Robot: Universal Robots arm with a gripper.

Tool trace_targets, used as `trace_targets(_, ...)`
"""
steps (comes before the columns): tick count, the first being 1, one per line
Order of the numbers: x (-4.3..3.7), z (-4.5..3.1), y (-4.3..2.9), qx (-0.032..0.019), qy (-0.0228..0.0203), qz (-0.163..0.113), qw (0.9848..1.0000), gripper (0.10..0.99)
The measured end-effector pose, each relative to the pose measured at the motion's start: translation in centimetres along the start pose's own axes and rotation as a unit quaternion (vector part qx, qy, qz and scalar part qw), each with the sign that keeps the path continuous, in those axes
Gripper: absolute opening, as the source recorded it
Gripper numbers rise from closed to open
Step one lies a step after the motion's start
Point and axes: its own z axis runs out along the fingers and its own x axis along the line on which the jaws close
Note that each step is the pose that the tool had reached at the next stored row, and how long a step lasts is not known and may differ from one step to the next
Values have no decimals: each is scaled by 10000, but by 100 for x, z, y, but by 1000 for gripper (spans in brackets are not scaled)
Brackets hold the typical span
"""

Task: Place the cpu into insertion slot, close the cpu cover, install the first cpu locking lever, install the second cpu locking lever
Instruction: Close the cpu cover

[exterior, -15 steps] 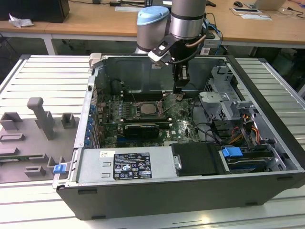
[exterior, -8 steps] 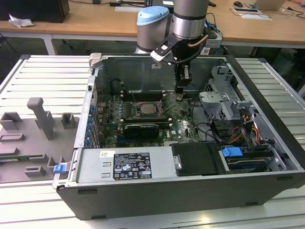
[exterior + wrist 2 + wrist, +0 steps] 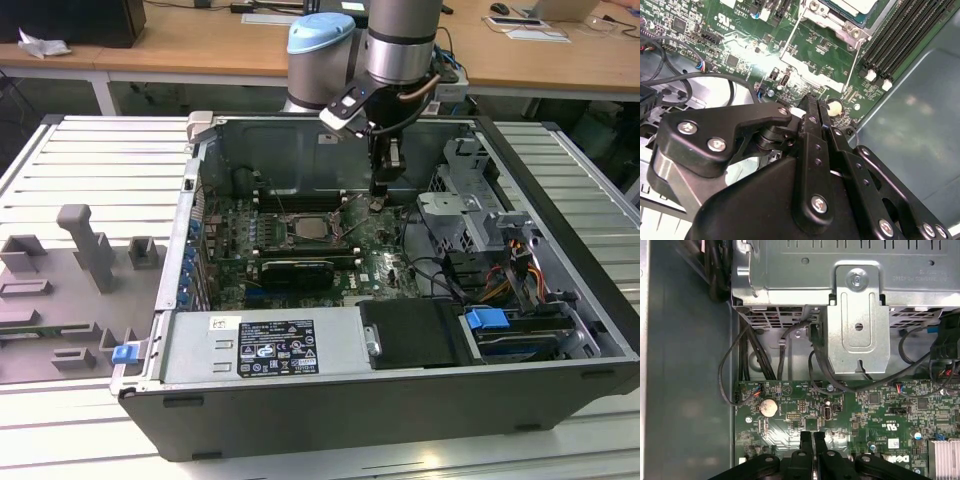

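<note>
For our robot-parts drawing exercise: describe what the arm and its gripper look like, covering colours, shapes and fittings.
The arm is a silver-grey cylinder with a pale blue joint cap. A cable curves beside its wrist. The gripper is matt black, with two slim flat fingers on hinged link bars fastened with silver screws.

Pale wooden desks point(image 3: 200, 45) behind a slatted grey metal worktable point(image 3: 100, 165), grey fixture blocks point(image 3: 85, 245) at the exterior view's left.
</note>
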Motion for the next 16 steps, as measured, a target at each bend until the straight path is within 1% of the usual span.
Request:
trace_targets(4, 1, 17, 4, 4, 0, -1, 10000, 161)
trace_targets(8, 4, 92, 28, 13, 1, -20, 10000, 161)
trace_targets(10, 1, 124, 36, 14, 6, -127, 9999, 161)
trace_targets(11, -17, 135, 36, 13, 6, -164, 9999, 161)
trace_targets(12, -65, 152, 35, 12, 8, -182, 9998, 161)
trace_targets(13, -81, 155, 31, 12, 9, -184, 9998, 161)
trace_targets(16, -92, 156, -1, 11, 17, -188, 9998, 161)
